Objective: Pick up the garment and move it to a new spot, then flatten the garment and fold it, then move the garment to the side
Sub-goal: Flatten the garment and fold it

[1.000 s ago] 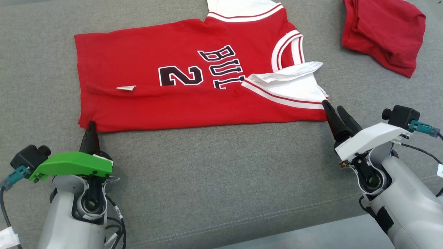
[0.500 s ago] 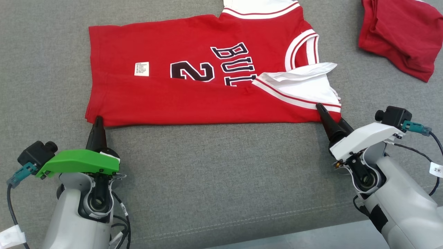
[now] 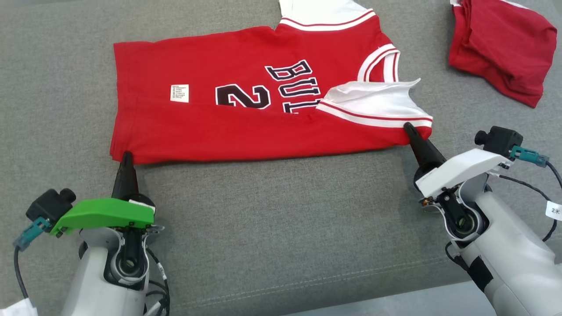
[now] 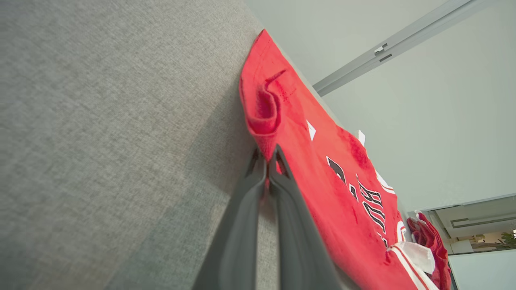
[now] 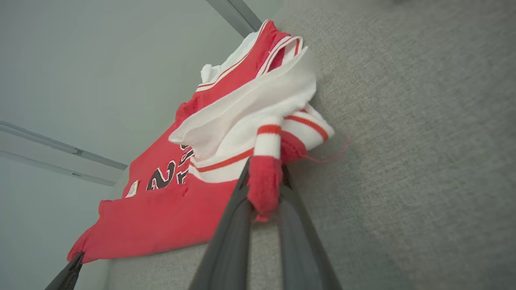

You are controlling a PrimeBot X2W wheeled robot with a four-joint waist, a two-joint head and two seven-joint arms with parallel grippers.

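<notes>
The garment (image 3: 246, 114) is a red jersey with white striped sleeves and dark lettering, lying partly folded lengthwise on grey upholstery. My left gripper (image 3: 127, 156) is shut on its near-left hem corner; the left wrist view has both fingers (image 4: 278, 173) pinched on red cloth (image 4: 262, 121). Over at the near-right corner, by the white sleeve, my right gripper (image 3: 410, 131) is shut on the fabric. In the right wrist view a strip of red hem (image 5: 264, 183) sits clamped between its fingers (image 5: 229, 225).
A second crumpled red garment (image 3: 500, 48) lies at the far right. The grey cushioned surface (image 3: 281, 219) stretches wide toward me, ending at a front edge near the bottom of the head view. A white care label (image 3: 179, 93) shows on the jersey.
My right gripper went from open beside the sleeve corner to shut on it. The near edge of the jersey has drawn slightly away from me and the white sleeve has pulled flatter.
</notes>
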